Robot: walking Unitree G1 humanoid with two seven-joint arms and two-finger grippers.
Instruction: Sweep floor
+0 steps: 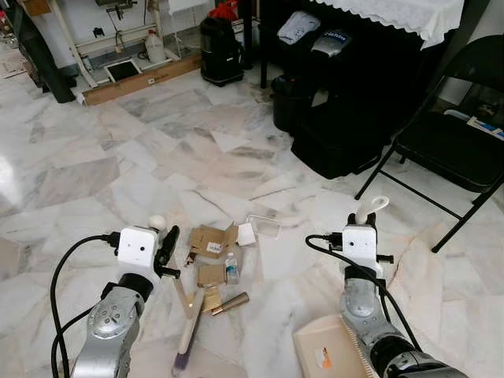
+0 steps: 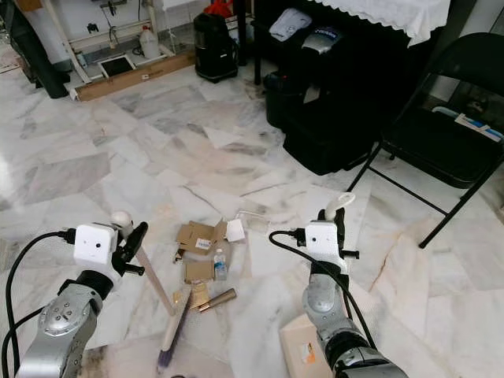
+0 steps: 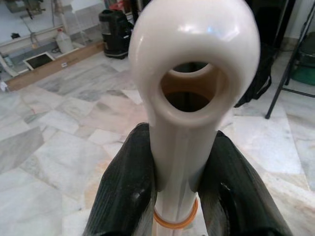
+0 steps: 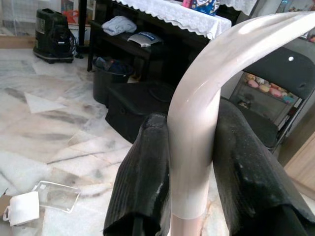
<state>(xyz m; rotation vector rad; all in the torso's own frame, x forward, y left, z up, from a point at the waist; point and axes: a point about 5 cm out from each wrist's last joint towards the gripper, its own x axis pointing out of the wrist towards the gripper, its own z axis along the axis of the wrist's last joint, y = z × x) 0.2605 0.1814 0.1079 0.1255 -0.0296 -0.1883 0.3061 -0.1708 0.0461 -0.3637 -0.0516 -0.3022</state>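
Observation:
My left gripper [image 1: 164, 236] is shut on the white handle [image 3: 192, 59] of a hand brush, just below its ring-shaped end. The brush slants down to the floor, and its purple-tipped head [image 1: 189, 335] rests beside the litter. That litter is a pile of cardboard scraps [image 1: 209, 240], a small bottle [image 1: 231, 268], a white cup [image 1: 246, 234], a clear plastic lid [image 1: 264, 227] and a brown tube [image 1: 228, 303], lying between my arms. My right gripper [image 1: 366, 219] is shut on the curved cream handle [image 4: 206, 88] of a beige dustpan [image 1: 331, 350], which sits low on the floor at the right.
A black folding chair [image 1: 449, 142] stands at the right. Black bags and boxes [image 1: 339, 134] sit under a table with a white cloth [image 1: 409, 16] ahead. A black bin [image 1: 220, 51] and a wooden plank [image 1: 142, 79] lie at the far wall. Open marble floor [image 1: 118, 157] spreads left.

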